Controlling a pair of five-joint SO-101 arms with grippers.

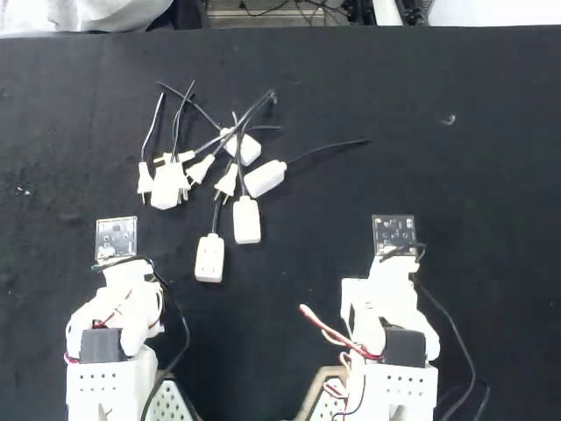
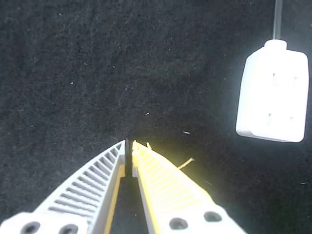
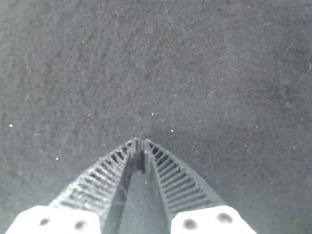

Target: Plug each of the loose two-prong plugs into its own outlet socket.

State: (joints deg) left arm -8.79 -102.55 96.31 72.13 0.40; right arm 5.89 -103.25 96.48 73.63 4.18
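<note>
a: so why is nothing plugged in? the plugs and sockets sit in one tangle on the black counter (image 1: 456,193), toward its far side, with cords crossing all over.

b: looks to me like a start pose. the left jaws are shut tight, tips touching, holding nothing, and pointed down at bare cloth. the right jaws are the same deal, closed and empty over bare cloth. both arms sit folded at the near edge, apart from the pile.

a: what's closest to grab?

b: the nearest outlet socket (image 1: 209,258) lies flat, near the left arm (image 1: 114,303). its slots face up and its cord runs back toward the heap. the left wrist view has that outlet socket (image 2: 272,92) off to one side of the shut tips, not touching. a second socket (image 1: 246,219) lies just beside it, and a loose two-prong plug (image 1: 226,186) is just beyond them.

a: so one arm each?

b: my guess is yes. these blocks look light and will likely slide on cloth, so one arm pins a socket while the other pushes a plug in. the jaws have to open first.
</note>
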